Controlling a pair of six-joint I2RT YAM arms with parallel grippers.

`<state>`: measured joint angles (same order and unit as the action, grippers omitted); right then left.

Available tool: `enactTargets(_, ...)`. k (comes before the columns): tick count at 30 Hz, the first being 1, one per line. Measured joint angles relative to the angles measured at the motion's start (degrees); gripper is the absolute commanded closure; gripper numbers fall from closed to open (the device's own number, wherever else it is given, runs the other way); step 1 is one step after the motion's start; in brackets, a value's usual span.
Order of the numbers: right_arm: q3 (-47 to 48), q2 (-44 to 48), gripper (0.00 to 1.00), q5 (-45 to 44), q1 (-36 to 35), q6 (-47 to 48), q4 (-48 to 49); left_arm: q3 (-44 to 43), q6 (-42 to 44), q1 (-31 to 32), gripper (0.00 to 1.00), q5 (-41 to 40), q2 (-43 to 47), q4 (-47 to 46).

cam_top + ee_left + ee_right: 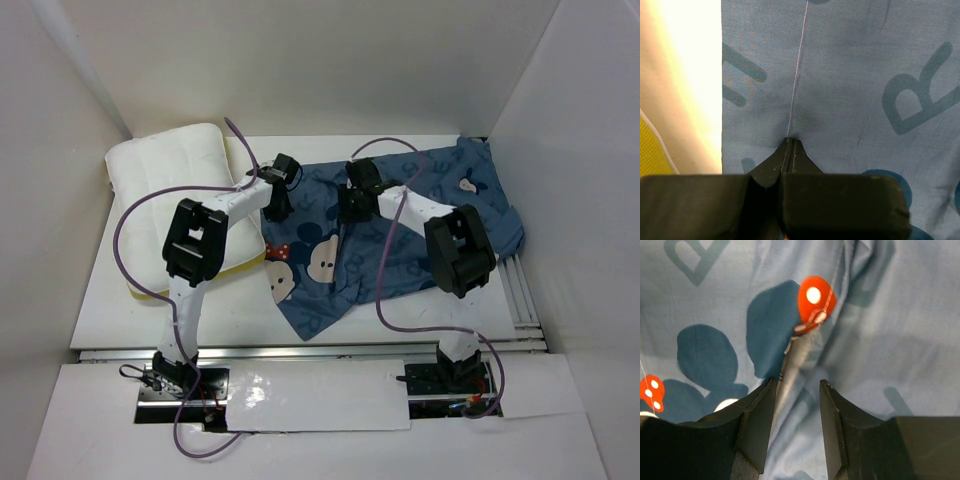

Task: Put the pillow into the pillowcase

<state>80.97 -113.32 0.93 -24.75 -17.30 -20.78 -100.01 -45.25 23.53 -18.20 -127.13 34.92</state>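
One puffy pillow (165,165); creased pillowcase (340,290), seemingly cotton.

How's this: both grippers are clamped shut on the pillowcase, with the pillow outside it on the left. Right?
Only the left gripper is clamped shut on the pillowcase. The right wrist view shows the right gripper with jaws apart around a fold. The pillow does lie outside, on the left.

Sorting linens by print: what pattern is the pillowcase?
The pillowcase is blue, printed with letters and cartoon mouse faces wearing red bows; top external view shows it best.
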Motion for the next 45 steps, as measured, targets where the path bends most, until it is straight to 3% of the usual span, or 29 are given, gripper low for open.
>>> enactTargets(6,1.6,-2.9,0.61,-2.5,-1.1,-1.0,-0.2,0.0,0.1,0.0,1.00,0.0,0.0,-0.1)
enactTargets(10,1.8,-4.7,0.61,-3.1,-1.1,-1.4,-0.3,0.0,0.2,0.0,1.00,0.0,0.0,-0.2)
enactTargets(13,3.1,-5.5,0.84,-3.0,-1.1,-1.7,-0.3,0.0,0.3,0.0,1.00,0.0,0.0,-0.3)
enactTargets(14,3.5,-5.7,0.86,-3.1,-1.1,-1.8,-0.3,0.1,0.5,0.0,1.00,0.0,0.0,-0.3)
enactTargets(16,4.1,-6.1,1.00,-3.1,-1.1,-2.1,-0.3,0.1,1.4,0.0,1.00,0.0,0.0,-0.6)
enactTargets(24,7.3,-5.5,1.00,-7.3,-0.5,-2.3,-3.1,-3.6,4.7,-1.3,1.00,0.5,-2.4,-2.4)
enactTargets(35,7.1,13.0,1.00,-10.1,-1.4,-1.4,-8.0,-14.4,8.0,-4.0,1.00,0.7,-9.6,-6.4)
enactTargets(41,7.1,14.9,1.00,-9.3,-1.5,-0.8,-8.7,-15.2,9.5,-4.5,1.00,2.4,-9.6,-7.2)
enactTargets(42,7.1,14.9,1.00,-9.0,-1.5,-0.8,-9.1,-15.1,9.9,-4.7,0.96,3.0,-9.6,-7.3)
enactTargets(44,7.1,14.9,1.00,-8.5,-1.5,-0.7,-9.5,-13.8,11.5,-4.9,0.73,3.9,-9.0,-8.7)
enactTargets(45,7.1,14.9,1.00,-8.2,-1.5,-0.6,-9.6,-12.5,12.3,-5.0,0.48,4.3,-8.0,-8.9)
